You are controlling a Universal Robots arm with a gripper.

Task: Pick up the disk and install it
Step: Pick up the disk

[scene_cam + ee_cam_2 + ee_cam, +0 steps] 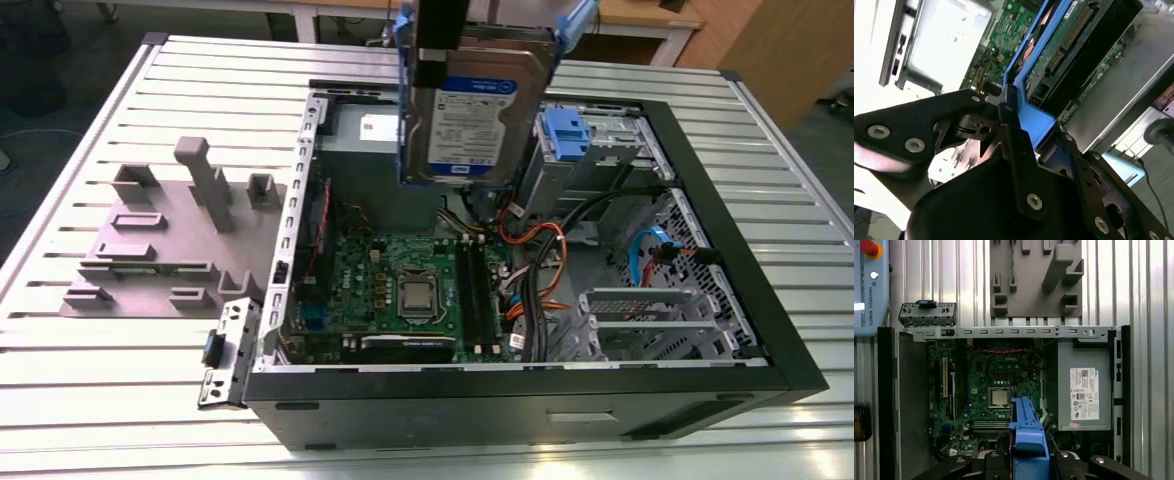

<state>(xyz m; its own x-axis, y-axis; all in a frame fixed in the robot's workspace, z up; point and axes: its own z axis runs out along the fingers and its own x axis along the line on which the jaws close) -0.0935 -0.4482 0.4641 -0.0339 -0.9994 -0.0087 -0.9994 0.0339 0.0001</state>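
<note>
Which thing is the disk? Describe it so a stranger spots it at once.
Find the open black computer case on the slatted metal table. Hanging upright above it, clamped in the gripper, is the disk: a silver drive with a white-and-blue label in a blue carrier. The blue bracket nearby sits in the case, and the grey power supply is a bigger box.

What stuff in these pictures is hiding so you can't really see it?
- Exterior view: the top edge cuts off the gripper holding the disk, and the disk covers part of the computer case behind it.
- First wrist view: the disk is seen edge-on, so its label is hidden; the bottom edge cuts off the gripper.
- Second wrist view: the gripper covers the disk's near end, and glare whitens one side.
</note>
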